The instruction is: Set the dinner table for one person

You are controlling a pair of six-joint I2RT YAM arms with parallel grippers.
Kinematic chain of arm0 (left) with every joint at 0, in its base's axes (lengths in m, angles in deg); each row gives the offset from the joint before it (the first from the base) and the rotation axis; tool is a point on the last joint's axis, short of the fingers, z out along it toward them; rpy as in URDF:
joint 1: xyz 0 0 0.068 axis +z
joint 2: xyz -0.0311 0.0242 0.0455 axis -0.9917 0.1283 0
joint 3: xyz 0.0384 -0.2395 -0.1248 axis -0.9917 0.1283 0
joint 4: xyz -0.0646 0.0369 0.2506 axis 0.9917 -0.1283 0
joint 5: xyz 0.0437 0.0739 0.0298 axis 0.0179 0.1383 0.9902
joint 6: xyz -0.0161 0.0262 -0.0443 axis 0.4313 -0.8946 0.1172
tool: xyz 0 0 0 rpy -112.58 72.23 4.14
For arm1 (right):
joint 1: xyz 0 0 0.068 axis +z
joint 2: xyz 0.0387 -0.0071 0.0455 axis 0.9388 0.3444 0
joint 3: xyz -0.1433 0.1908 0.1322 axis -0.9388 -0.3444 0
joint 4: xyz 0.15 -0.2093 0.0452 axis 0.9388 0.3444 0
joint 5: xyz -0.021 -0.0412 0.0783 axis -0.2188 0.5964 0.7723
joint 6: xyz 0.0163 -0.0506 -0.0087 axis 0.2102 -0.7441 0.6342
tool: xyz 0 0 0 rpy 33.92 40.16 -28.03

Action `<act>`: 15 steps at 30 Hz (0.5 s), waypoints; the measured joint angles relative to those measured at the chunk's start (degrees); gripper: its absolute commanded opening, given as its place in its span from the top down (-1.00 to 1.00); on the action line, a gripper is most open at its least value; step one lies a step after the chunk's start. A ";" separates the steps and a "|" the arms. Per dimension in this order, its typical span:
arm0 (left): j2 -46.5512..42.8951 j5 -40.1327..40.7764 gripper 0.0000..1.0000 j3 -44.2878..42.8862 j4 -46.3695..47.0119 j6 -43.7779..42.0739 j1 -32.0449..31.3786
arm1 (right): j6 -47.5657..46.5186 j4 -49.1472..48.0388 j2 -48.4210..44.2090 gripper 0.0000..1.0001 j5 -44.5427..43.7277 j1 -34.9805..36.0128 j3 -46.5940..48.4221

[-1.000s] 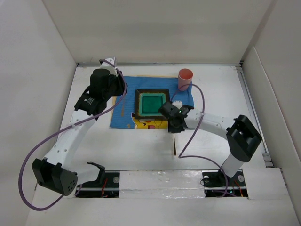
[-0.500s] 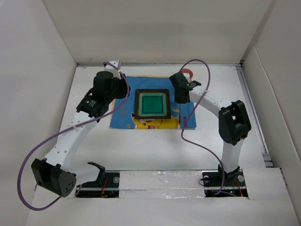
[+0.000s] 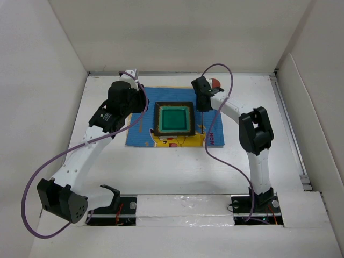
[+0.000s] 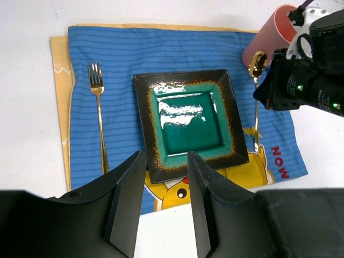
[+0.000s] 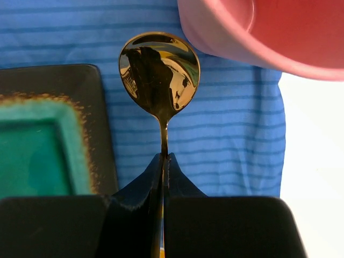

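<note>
Right wrist | right pincer (image 5: 162,159) clamps gold spoon (image 5: 159,70) | just beside pink cup (image 5: 236,37)

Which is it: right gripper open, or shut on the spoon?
Shut on the spoon. In the right wrist view the right gripper has both fingers pressed against the handle just below the bowl, no gap.

The only legible lettering is "MON", in red capitals, printed on the blue striped placemat (image 4: 161,51) near its corner, at about four o'clock from the square green plate (image 4: 188,123). Nothing else reads.
</note>
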 measured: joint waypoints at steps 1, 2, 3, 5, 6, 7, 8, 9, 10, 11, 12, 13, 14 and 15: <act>0.13 0.00 0.32 0.00 0.00 0.11 0.00 | -0.09 0.04 0.63 1.00 0.07 -0.13 0.13; 0.24 0.00 0.32 0.00 0.00 0.17 0.00 | -0.15 0.07 1.31 1.00 0.09 -0.24 0.39; 0.28 0.00 0.32 0.00 0.00 0.28 0.00 | -0.28 0.04 2.01 1.00 0.17 -0.31 0.68; 0.35 0.04 0.32 0.00 -0.02 0.37 0.00 | -0.52 0.13 3.32 1.00 0.33 -0.50 1.18; 0.35 0.17 0.32 0.00 -0.02 0.37 0.00 | -0.55 0.39 3.96 0.97 0.37 -0.52 1.70; 0.35 0.24 0.32 0.00 -0.02 0.39 0.00 | -0.61 0.48 4.50 0.84 0.46 -0.55 2.16; 0.35 0.35 0.32 0.00 -0.02 0.39 0.00 | -0.66 0.48 4.98 0.79 0.48 -0.57 2.60; 0.35 0.39 0.32 0.00 -0.02 0.44 0.00 | -0.76 0.46 5.42 0.74 0.50 -0.57 3.02; 0.35 0.42 0.32 0.00 -0.02 0.50 0.00 | -0.83 0.44 5.73 0.63 0.57 -0.57 3.30; 0.37 0.42 0.32 0.00 -0.02 0.55 0.00 | -0.85 0.44 5.88 0.56 0.61 -0.57 3.41; 0.37 0.42 0.32 0.00 -0.02 0.57 0.00 | -0.76 0.48 5.97 0.49 0.63 -0.57 3.43; 0.37 0.44 0.32 0.00 -0.02 0.63 0.00 | -0.68 0.48 5.99 0.37 0.63 -0.57 3.43; 0.37 0.44 0.32 0.00 -0.02 0.70 0.00 | -0.57 0.46 5.99 0.31 0.63 -0.57 3.43; 0.37 0.57 0.32 0.00 -0.02 0.76 0.00 | -0.48 0.44 5.99 0.27 0.63 -0.57 3.43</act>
